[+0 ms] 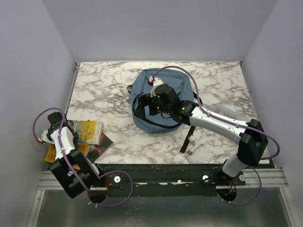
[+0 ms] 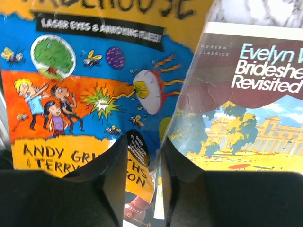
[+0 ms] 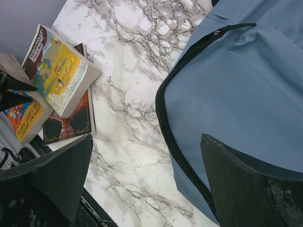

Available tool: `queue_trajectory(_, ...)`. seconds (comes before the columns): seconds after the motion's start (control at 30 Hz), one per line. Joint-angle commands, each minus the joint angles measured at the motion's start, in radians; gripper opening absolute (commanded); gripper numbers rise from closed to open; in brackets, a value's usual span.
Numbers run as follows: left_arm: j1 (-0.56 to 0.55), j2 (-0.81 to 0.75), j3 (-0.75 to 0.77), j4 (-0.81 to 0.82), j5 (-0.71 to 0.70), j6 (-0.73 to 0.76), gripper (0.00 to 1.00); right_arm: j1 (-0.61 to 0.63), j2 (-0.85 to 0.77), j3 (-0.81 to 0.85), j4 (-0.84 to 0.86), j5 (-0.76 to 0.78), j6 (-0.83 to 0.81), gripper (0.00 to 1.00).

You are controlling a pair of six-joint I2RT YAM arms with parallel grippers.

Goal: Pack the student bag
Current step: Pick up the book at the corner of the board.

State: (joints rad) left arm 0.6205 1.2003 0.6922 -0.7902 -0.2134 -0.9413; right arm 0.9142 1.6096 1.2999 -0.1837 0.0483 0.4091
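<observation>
**Student bag (image 1: 142, 87) sits mid-counter, zip under the open right gripper; left gripper is down on the book stack**

The bag lies flat towards the back of the marble counter (image 1: 104, 85), well apart from the books piled at the counter's left near edge. That split probably explains how the arms are placed, with one at the bag and one at what goes into it.

The right gripper (image 3: 147, 137) hangs over the bag's near-left edge. Its jaws are spread wide and hold nothing. The black zip (image 3: 160, 109) curves between them, so this arm looks placed to hold or lift the opening. Whether the zip is undone cannot be told from these views.

The left gripper (image 2: 144, 139) is low over the stack. Its jaws stand close together, and the gap between them lies over the seam where the bright cartoon Treehouse book (image 2: 94, 94) meets the Brideshead Revisited paperback (image 2: 246, 118), which it overlaps. The pictures do not show whether the jaws have closed on a cover edge or are only hovering over one. A dark-covered book (image 3: 71, 123) lies under the paperback, on the side nearer the bag.

Packing looks barely begun, as all three books are out on the counter. Overlapping books are awkward to pick from, because a pinch at that seam could catch two covers at once or drag the neighbouring book along.
</observation>
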Motion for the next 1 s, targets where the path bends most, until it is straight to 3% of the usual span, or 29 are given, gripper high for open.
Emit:
queue_trajectory(0.0, -0.011, -0.009, -0.092, 0.064, 0.096, -0.082, 0.19, -0.005, -0.007, -0.017, 0.026, 0.032, -0.019, 1.00)
queue_trajectory(0.1, -0.029, -0.053, -0.097, 0.055, 0.125, -0.085, 0.00, -0.004, 0.002, -0.017, 0.026, 0.035, -0.019, 1.00)
queue_trajectory(0.57, -0.155, -0.492, 0.052, -0.210, 0.050, -0.146, 0.00, -0.005, 0.062, 0.016, -0.001, -0.036, 0.023, 1.00)
queue_trajectory(0.8, -0.331, -0.533, 0.275, -0.293, -0.027, -0.138, 0.00, -0.005, 0.098, 0.041, 0.008, -0.141, 0.050, 1.00)
queue_trajectory(0.97, -0.401, -0.533, 0.414, -0.253, 0.045, -0.059, 0.00, -0.007, 0.086, 0.024, 0.066, -0.238, 0.078, 1.00)
